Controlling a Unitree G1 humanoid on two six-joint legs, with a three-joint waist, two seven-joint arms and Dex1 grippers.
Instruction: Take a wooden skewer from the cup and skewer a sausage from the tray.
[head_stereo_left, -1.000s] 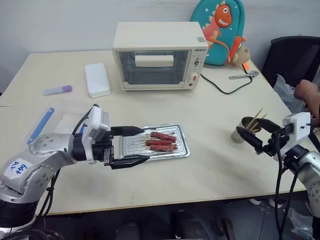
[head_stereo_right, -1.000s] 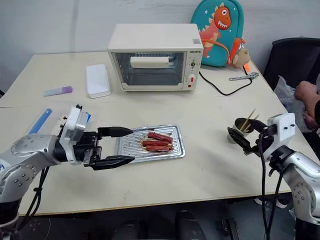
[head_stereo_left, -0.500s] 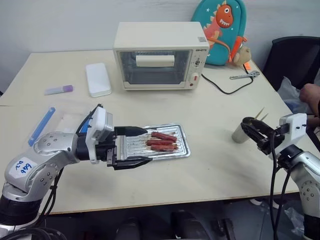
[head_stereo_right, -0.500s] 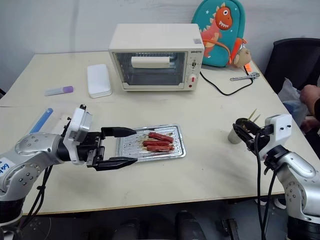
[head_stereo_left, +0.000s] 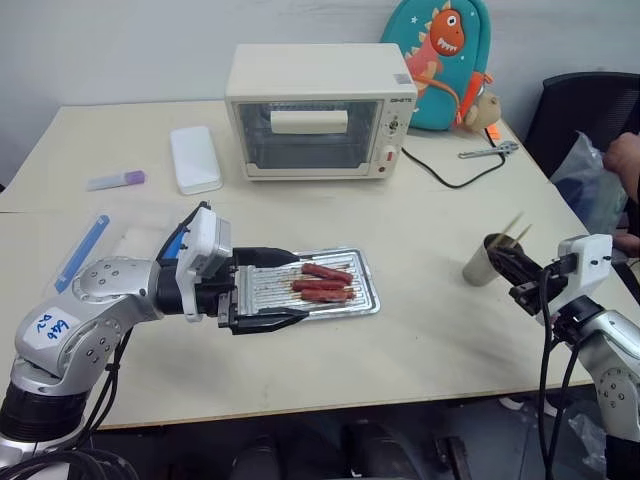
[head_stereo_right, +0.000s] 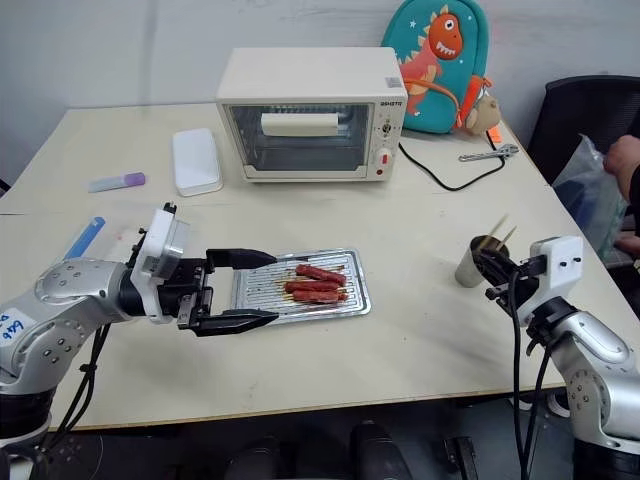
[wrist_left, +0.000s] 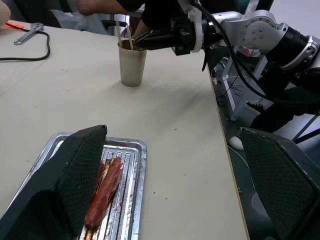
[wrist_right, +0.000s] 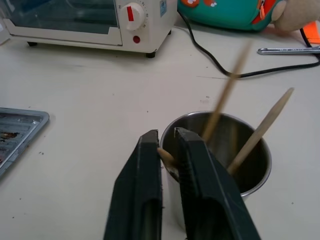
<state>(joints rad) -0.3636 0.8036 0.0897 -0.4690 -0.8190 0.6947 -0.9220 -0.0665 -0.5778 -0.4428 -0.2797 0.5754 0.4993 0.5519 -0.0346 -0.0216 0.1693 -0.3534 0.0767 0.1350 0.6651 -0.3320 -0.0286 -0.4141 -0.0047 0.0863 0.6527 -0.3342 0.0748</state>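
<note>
Three sausages lie on the tray mid-tabletop, the left gripper beside them, jaws wide. Right gripper, jaws pinched on a wooden skewer, sits at the cup rim (other skewers inside).

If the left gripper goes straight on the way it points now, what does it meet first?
Probably the right arm: the open left gripper points almost level toward that side, high enough to pass over the sausages on the tray.
</note>
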